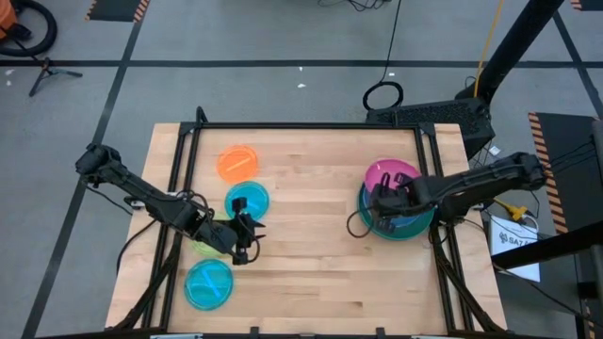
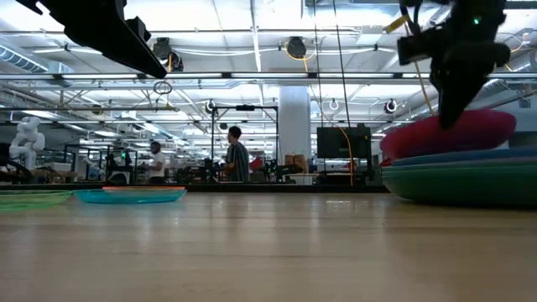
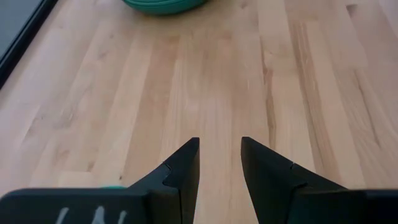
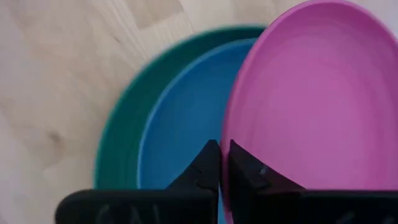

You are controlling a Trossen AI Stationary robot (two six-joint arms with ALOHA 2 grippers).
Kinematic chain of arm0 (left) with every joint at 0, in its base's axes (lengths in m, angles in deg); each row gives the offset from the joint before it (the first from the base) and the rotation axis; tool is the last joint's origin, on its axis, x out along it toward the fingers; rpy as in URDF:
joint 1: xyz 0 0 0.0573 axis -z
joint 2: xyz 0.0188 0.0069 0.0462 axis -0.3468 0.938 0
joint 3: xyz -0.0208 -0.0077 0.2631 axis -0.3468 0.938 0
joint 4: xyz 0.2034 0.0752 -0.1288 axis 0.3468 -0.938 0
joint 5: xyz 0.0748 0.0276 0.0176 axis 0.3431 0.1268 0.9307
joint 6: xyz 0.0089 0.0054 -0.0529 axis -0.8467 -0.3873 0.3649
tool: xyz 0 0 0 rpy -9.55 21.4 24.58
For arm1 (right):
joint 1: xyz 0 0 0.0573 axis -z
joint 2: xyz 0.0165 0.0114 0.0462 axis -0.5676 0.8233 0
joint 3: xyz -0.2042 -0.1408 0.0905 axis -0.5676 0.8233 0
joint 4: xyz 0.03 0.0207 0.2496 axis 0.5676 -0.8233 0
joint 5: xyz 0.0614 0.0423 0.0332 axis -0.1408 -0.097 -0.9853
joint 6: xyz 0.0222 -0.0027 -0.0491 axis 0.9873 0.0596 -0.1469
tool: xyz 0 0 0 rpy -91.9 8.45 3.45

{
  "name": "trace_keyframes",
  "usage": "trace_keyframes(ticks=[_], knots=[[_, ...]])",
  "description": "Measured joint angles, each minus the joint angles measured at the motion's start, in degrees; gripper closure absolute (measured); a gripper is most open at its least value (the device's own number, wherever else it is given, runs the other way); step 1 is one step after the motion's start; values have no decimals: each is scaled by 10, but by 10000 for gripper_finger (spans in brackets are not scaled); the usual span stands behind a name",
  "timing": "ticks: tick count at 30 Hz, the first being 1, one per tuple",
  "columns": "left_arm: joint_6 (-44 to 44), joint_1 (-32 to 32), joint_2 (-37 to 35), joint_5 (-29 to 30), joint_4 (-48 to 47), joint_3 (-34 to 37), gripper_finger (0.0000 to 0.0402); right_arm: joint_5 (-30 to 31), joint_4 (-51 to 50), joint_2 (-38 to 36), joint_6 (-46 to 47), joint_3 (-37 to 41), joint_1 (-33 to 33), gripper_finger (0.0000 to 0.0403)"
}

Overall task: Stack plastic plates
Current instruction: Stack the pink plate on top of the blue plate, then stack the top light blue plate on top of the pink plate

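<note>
Right pincer (image 1: 377, 201) closed, fingers nearly touching, poised at the rim of the magenta plate (image 1: 389, 176); whether it pinches that rim cannot be told. Magenta plate sits tilted on a blue plate (image 4: 177, 121), which lies in a large teal plate (image 4: 118, 134), all stacked at the bench's (image 1: 311, 273) right side.

Left pincer (image 1: 249, 237) partly open, holding nothing, above bare wood on the left. Near it: orange plate (image 1: 237, 162), cyan plate (image 1: 247, 200), a second cyan plate (image 1: 208, 283), each lying separately.
</note>
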Motion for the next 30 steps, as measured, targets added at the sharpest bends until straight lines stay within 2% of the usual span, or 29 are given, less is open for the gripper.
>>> trace_keyframes(ticks=[7,18,24,30], knots=[[12,-1,0,2,0,0,277,-3,31,-1,13,42,-1,377],[34,-1,0,4,-4,0,277,-2,73,-1,10,43,-1,282],[50,-11,0,20,-4,0,277,57,136,-1,-16,43,-1,263],[64,-50,0,21,-4,0,277,117,256,-1,-116,43,4,269]])
